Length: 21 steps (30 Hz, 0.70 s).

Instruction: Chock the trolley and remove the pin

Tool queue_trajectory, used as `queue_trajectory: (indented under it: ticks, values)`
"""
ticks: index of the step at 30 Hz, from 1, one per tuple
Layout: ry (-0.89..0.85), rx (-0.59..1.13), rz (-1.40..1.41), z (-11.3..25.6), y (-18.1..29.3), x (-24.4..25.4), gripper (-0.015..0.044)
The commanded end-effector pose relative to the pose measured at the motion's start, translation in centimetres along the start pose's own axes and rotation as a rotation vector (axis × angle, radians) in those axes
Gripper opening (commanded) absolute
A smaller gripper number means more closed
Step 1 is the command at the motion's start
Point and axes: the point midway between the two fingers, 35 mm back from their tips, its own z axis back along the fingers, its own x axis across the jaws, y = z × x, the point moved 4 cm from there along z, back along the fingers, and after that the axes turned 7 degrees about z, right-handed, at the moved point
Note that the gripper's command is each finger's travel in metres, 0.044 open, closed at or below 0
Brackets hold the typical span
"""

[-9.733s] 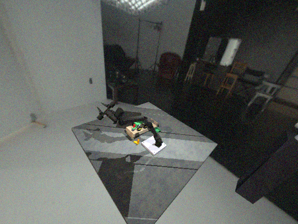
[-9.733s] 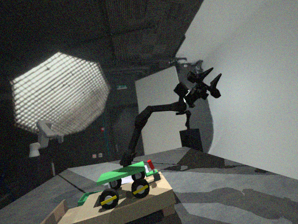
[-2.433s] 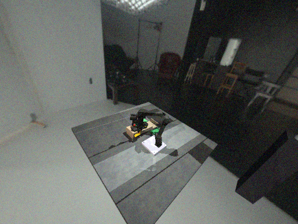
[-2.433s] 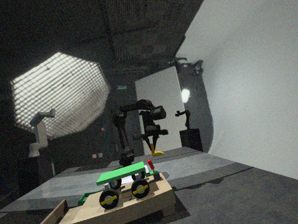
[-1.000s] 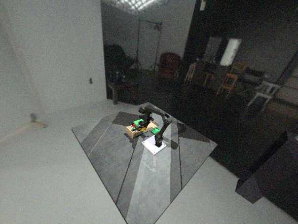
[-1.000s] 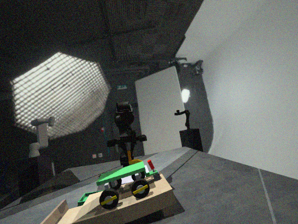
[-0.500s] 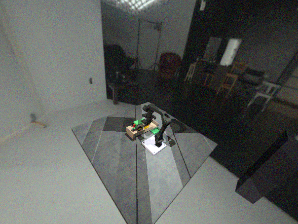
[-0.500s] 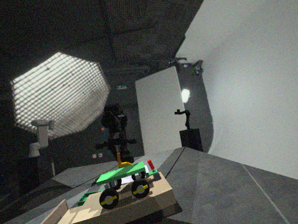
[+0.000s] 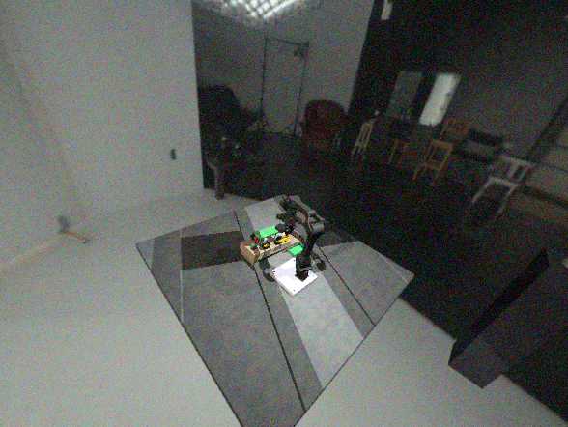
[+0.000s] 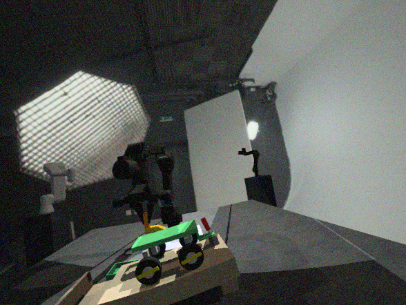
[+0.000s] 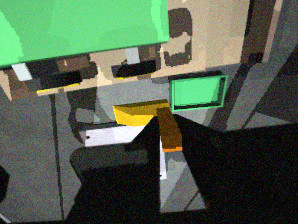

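My gripper (image 9: 284, 231) (image 10: 146, 221) (image 11: 164, 119) is shut on the orange handle of the yellow chock (image 9: 281, 239) (image 10: 156, 228) (image 11: 134, 113). It holds the chock in the air, beyond the trolley in the exterior view. The chock's black base cannot be made out. The trolley (image 9: 268, 232) (image 10: 166, 236) (image 11: 85, 30), with its green deck, stands on the wooden ramp (image 9: 250, 254) (image 11: 215, 30). The red-headed stop pin (image 9: 255, 240) (image 10: 206, 223) stands at its uphill end; the wrist view does not show it. The green tray (image 9: 296, 250) (image 10: 111, 274) (image 11: 198, 92) shows no pin in it.
The arm's white base plate (image 9: 290, 282) (image 11: 112, 135) is on the table near the ramp. The tray lies beside the ramp, on the base plate's side. A raised wooden end board (image 10: 74, 290) stands at the ramp's downhill end.
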Motion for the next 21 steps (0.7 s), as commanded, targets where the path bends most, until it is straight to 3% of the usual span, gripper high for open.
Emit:
queue_trajectory:
  ticks: [1,21]
  values:
    - [-0.002,0.0,0.003,-0.1,-0.2,-1.6,0.0]
    - [-0.029,-0.003,0.004,-0.7,-0.8,-8.6,0.0]
